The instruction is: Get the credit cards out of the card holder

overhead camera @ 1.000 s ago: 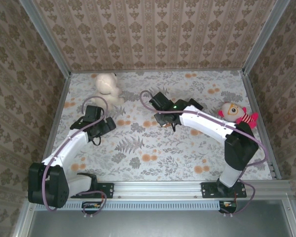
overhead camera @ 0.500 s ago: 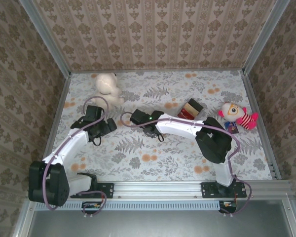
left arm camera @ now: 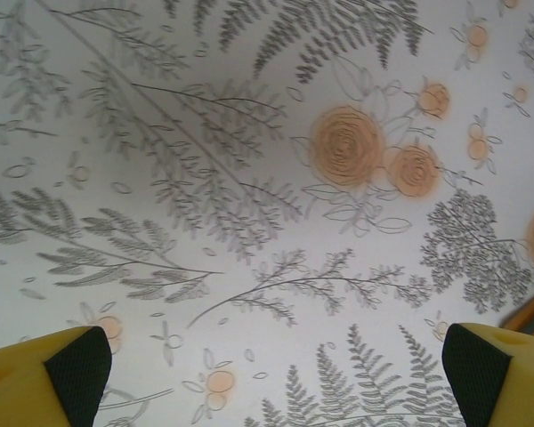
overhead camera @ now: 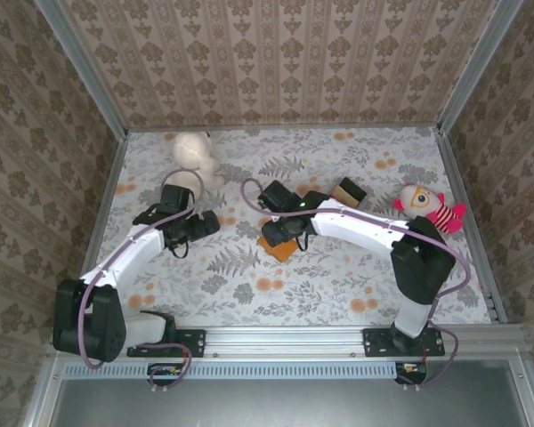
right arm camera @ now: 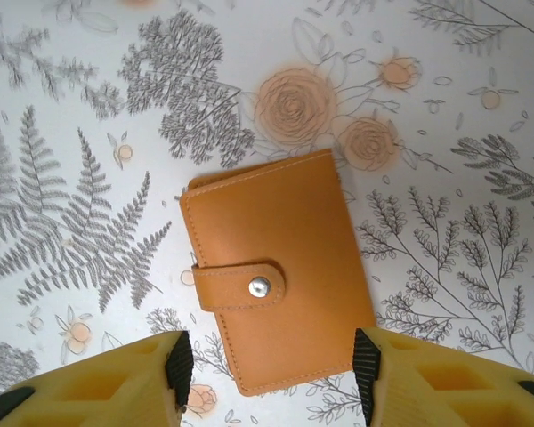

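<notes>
The card holder (right arm camera: pixel 271 267) is a closed orange-tan wallet with its snap strap fastened, lying flat on the floral tablecloth; from above the card holder (overhead camera: pixel 282 249) sits mid-table. The credit cards are hidden inside it. My right gripper (right arm camera: pixel 273 378) hovers over its near end, open, the left black pad (right arm camera: pixel 180 369) standing off the left long edge with a small gap and the right one overlapping the right edge in view. From above, the right gripper (overhead camera: pixel 280 233) is at the table's centre. My left gripper (left arm camera: pixel 276 382) is open over bare cloth, and the left gripper (overhead camera: pixel 205 222) is a little left of the wallet.
A brown dark-topped block (overhead camera: pixel 347 191) stands behind the right arm. A white plush toy (overhead camera: pixel 194 153) lies at the back left and a red-and-white doll (overhead camera: pixel 427 206) at the right. Metal rails and patterned walls enclose the table.
My right gripper has swung across the middle of the table and opened; the card holder now lies free on the cloth beneath it. The left gripper shifted slightly right.
</notes>
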Motion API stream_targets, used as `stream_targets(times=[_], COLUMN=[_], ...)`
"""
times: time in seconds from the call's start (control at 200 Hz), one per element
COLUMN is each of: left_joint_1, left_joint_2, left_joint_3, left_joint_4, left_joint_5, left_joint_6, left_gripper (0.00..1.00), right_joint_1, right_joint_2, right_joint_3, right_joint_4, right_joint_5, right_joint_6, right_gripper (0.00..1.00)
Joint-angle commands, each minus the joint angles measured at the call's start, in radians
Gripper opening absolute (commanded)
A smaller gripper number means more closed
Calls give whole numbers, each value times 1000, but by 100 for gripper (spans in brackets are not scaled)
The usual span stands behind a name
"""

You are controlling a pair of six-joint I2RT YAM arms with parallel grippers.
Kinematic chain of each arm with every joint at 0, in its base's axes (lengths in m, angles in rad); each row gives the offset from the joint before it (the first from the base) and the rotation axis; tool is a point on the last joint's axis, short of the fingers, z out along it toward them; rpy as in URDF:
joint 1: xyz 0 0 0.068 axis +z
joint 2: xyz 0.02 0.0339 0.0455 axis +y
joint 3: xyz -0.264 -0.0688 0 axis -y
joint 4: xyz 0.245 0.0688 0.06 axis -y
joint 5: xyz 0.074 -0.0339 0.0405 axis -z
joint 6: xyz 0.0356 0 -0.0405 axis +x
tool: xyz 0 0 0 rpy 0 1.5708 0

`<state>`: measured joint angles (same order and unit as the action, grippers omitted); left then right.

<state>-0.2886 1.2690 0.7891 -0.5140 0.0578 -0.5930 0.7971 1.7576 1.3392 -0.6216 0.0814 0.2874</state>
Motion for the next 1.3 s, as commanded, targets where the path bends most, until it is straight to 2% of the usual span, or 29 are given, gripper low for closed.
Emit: stream_targets(times=[0.0,0.18,0.285,0.35,0.465,0.6,0.705,0.885,1.295], left_joint_1=[-38,-127,-196,-219,-234,-258,-277,-303,-345], left_joint_2=[46,151,246,312,440,540,583,619,639], left_joint_3=[46,111,177,221,317,410,449,455,409], left_joint_4=[40,115,143,168,166,150,132,131,140], left_joint_5=[65,142,149,164,212,257,270,299,310], left_joint_6=[33,26,27,36,46,60,67,58,33], left_gripper=[99,91,80,67,56,53,50,43,41], right_joint_1=[-47,-80,-96,-99,-99,-104,-109,-108,-111], right_joint_2=[-32,-28,-45,-66,-94,-124,-108,-62,-3], right_joint_3=[-71,-151,-229,-279,-341,-401,-408,-383,-348], right_joint_4=[68,112,175,227,257,270,289,320,361], right_joint_5=[-126,-163,-178,-184,-165,-126,-148,-172,-192], right_joint_6=[142,292,402,450,528,594,598,602,581], right_gripper=[54,44,35,34,34,40,41,37,32])
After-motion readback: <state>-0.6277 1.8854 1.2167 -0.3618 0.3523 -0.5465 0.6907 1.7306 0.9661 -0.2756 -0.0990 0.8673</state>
